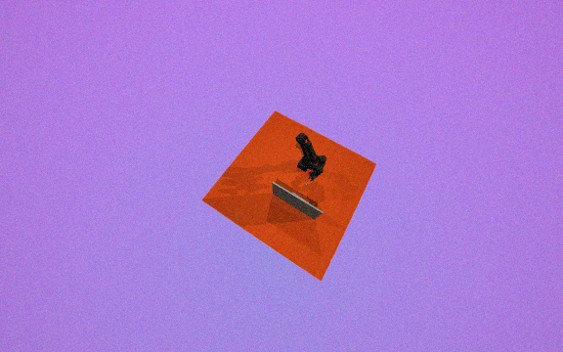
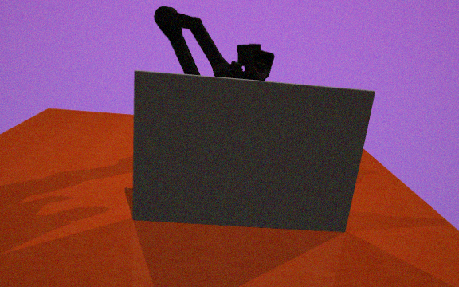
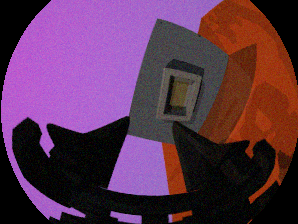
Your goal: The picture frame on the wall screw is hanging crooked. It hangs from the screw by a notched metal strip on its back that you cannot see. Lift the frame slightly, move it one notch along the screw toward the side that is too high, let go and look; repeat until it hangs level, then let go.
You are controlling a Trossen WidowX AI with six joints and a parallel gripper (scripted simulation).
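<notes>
The picture frame point(image 3: 163, 95) has a pale border around a yellowish panel. It hangs on the grey wall point(image 1: 296, 201) point(image 2: 245, 159) point(image 3: 150, 75) in the wrist view, leaning in the picture; the slanted, curved view does not show clearly how far it is off level against the wall. The screw and notched strip are hidden. My gripper point(image 3: 151, 122) is open, with nothing between its fingers. It is in front of the wall, apart from the frame; the right fingertip overlaps the view just below the frame's lower edge. The exterior camera sees only the wall's back, which hides the frame and fingers.
The wall panel stands upright on the orange table top point(image 1: 242, 181) point(image 2: 54, 139). The black arm point(image 1: 306, 147) point(image 2: 209, 44) reaches from the frame's side of the wall and shows above its top edge in the exterior view. Dark shadows lie on the table.
</notes>
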